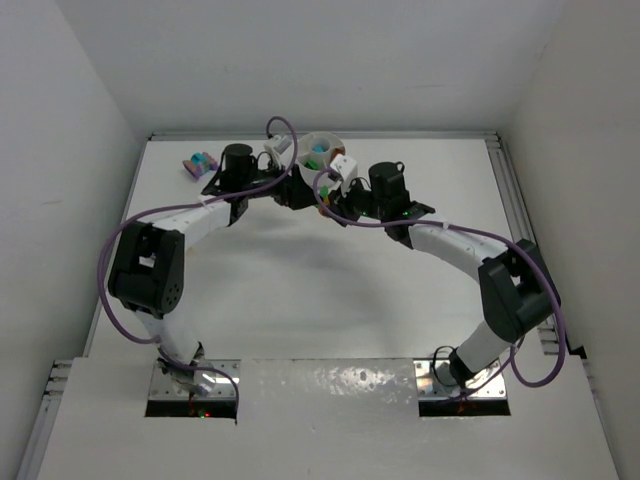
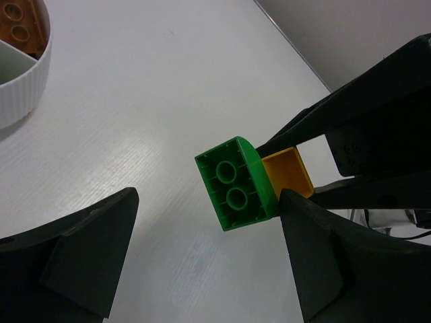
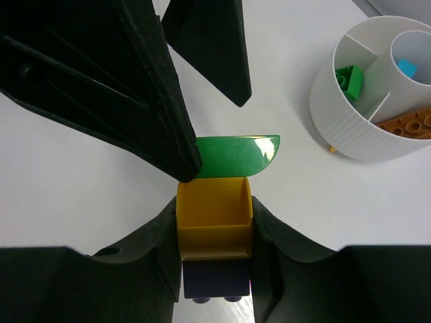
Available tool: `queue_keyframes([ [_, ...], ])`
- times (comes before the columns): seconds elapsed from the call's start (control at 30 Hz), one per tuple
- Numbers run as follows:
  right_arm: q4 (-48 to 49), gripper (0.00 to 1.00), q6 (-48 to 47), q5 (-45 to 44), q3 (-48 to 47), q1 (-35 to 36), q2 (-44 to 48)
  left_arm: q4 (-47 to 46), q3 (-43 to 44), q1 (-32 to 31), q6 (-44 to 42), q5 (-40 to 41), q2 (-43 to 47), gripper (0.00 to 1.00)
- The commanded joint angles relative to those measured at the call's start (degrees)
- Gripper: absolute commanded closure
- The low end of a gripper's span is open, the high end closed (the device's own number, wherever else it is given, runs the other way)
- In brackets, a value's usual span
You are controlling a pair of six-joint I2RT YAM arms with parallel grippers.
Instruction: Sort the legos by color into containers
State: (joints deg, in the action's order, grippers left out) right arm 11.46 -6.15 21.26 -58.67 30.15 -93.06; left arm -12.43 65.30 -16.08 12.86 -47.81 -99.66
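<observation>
My right gripper (image 3: 215, 202) is shut on a yellow brick (image 3: 214, 229). A dark purple brick (image 3: 215, 279) sits at its near end and a green brick (image 3: 236, 156) at its far end. In the left wrist view the green brick (image 2: 236, 185) shows its underside, with the yellow brick (image 2: 289, 171) behind it. My left gripper (image 2: 209, 202) is open with its jaws wide either side of the green brick, and its right finger (image 2: 316, 256) touches the brick's edge. The white dish (image 3: 350, 138) stands at the back middle of the table and holds green, teal and orange bricks.
In the top view both grippers meet just in front of the dish (image 1: 320, 150) at the back middle of the table. A few loose bricks (image 1: 200, 163) lie at the back left. Walls enclose the table on three sides.
</observation>
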Motion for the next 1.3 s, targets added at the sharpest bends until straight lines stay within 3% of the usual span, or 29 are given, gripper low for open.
queue_keyframes([
  [0.0, 3.3, 1.00, -1.8, 0.9, -1.4, 0.8, 0.3, -4.9, 1.5, -0.8, 2.1, -1.5, -0.6, 0.17],
  [0.2, 4.1, 1.00, -1.8, 0.5, -1.1, 1.0, 0.5, -14.4, 0.4, -0.8, 6.2, -5.4, -1.9, 0.37],
  [0.27, 4.1, 1.00, -1.9, 0.3, -1.0, 1.0, 0.5, -16.0, 0.2, -0.8, 7.2, -7.6, -2.1, 0.46],
  [0.33, 3.9, 1.00, -2.1, 0.1, -1.0, 1.0, 0.7, -16.3, 0.2, -0.8, 7.4, -7.8, -2.3, 0.65],
  [0.37, 3.9, 1.00, -2.4, -0.1, -1.0, 1.0, 0.6, -16.1, 0.3, -0.8, 7.4, -7.6, -2.3, 0.67],
  [0.5, 4.3, 1.00, -2.6, -0.3, -0.8, 1.0, 0.7, -15.0, 0.5, -0.8, 7.4, -7.0, -2.6, 0.65],
  [0.53, 4.4, 1.00, -2.6, -0.2, -0.7, 1.0, 0.6, -14.6, 0.9, -0.8, 7.1, -6.8, -2.7, 0.58],
  [0.57, 4.7, 1.00, -2.6, -0.2, -0.7, 1.0, 0.7, -12.8, 1.1, -0.8, 6.8, -6.2, -2.9, 0.45],
  [0.6, 4.7, 1.00, -2.6, -0.2, -0.7, 1.1, 0.7, -12.0, 1.5, -0.8, 6.6, -6.0, -3.1, 0.42],
  [0.77, 5.1, 1.00, -4.0, -1.3, -0.5, 1.1, 1.1, -10.7, 2.4, -0.6, 6.6, -5.2, -3.8, 0.40],
  [0.87, 5.8, 1.00, -4.8, -2.0, 0.1, 1.0, 1.6, -11.6, 2.4, -0.7, 7.2, -4.7, -3.9, 0.51],
  [1.03, 6.8, 1.00, -4.7, -1.7, 0.6, 1.1, 1.5, -13.2, 1.9, -0.9, 7.4, -6.2, -3.8, 0.61],
  [1.13, 7.3, 1.00, -4.0, -1.7, 0.5, 1.1, 1.4, -13.8, 1.9, -0.9, 7.4, -6.9, -3.9, 0.81],
  [1.17, 7.4, 1.00, -3.9, -1.8, 0.6, 1.1, 1.4, -13.9, 1.9, -0.9, 7.4, -7.0, -3.8, 0.95],
  [1.2, 7.5, 1.00, -3.8, -1.9, 0.6, 1.1, 1.3, -14.0, 1.9, -0.9, 7.4, -6.9, -3.9, 1.00],
  [1.27, 7.5, 1.00, -3.8, -2.7, 0.9, 1.1, 1.2, -13.5, 1.9, -0.6, 7.4, -6.1, -3.7, 1.00],
])
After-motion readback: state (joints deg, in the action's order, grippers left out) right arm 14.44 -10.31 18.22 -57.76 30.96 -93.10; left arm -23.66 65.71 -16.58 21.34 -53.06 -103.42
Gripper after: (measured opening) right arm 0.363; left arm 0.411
